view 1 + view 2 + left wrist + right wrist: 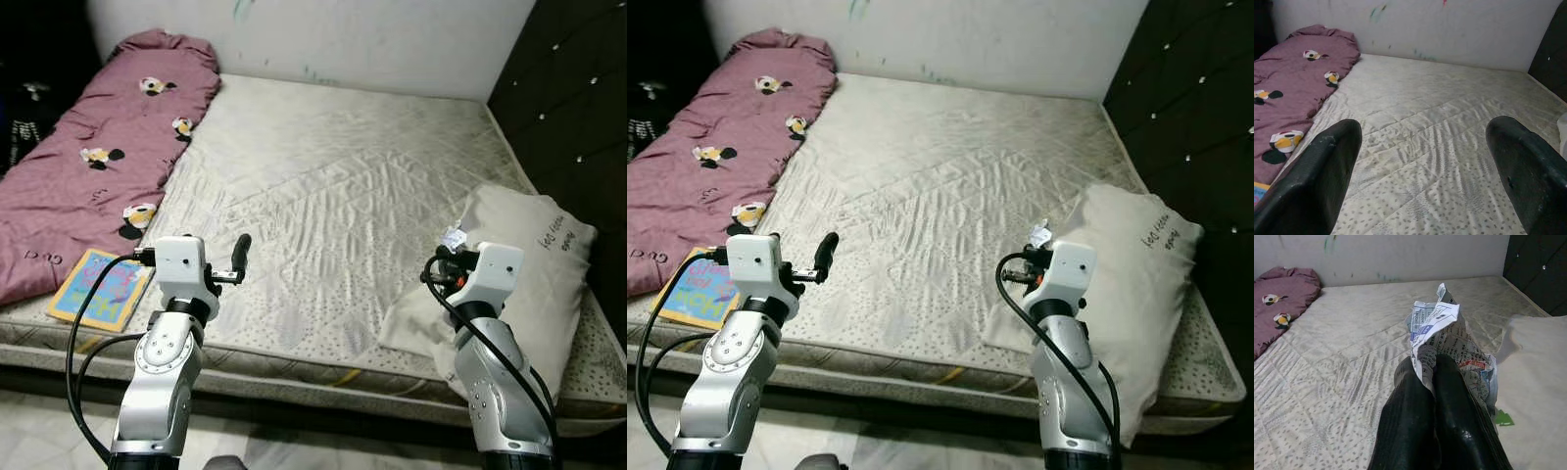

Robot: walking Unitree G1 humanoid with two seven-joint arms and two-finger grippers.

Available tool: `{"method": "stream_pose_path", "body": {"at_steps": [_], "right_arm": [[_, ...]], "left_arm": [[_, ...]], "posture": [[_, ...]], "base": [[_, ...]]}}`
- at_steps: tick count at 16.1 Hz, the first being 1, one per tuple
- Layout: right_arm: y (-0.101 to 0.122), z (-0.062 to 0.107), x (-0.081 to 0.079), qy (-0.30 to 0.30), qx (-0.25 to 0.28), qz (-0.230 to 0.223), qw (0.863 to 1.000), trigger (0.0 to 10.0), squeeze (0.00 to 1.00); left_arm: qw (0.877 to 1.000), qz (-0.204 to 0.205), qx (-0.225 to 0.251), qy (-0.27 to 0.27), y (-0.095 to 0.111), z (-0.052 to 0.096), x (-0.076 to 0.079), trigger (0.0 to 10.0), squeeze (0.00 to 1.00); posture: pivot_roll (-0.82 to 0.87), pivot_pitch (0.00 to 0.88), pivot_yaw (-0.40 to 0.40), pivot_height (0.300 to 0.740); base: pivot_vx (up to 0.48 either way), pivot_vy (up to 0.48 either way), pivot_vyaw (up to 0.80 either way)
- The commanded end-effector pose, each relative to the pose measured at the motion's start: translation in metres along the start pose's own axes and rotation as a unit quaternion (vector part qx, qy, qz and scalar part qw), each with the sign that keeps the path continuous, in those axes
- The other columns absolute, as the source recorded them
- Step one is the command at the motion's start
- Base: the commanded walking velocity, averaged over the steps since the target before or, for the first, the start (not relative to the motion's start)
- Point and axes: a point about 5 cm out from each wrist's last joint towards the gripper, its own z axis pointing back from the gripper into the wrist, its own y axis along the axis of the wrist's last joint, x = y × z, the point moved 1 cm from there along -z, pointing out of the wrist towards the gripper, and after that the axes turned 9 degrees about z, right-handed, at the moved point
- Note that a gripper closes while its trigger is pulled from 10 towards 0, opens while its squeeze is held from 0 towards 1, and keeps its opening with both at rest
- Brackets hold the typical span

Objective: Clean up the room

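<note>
Right gripper (1425,382) clamped tight on a crumpled piece of newspaper, held up over the near edge of the mattress (333,186), just beside the pale pillow (534,264). Left gripper (1425,166) spread wide, holding nothing, hovering above the mattress's front edge. Off to the left, pink blanket (108,137) along the side, colourful book (98,289) at its near end.
</note>
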Motion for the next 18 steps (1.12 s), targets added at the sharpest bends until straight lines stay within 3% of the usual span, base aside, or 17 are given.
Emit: {"method": "stream_pose_path", "body": {"at_steps": [1,18], "right_arm": [[-0.0017,-0.0003,-0.0027,0.003,-0.007,-0.001,1.0,10.0,0.0],[-0.0043,0.0009,-0.0018,0.003,-0.016,0.005,1.0,10.0,0.0]], "left_arm": [[1.0,-0.002,-0.001,-0.001,0.0019,-0.0014,-0.0018,10.0,0.0],[1.0,-0.004,-0.001,-0.007,0.0012,-0.0004,0.001,10.0,0.0]], "posture": [[-0.04,0.0,-0.054,0.74],[-0.05,0.0,-0.059,0.74]], "base": [[0.0,0.0,0.0],[0.0,0.0,0.0]]}}
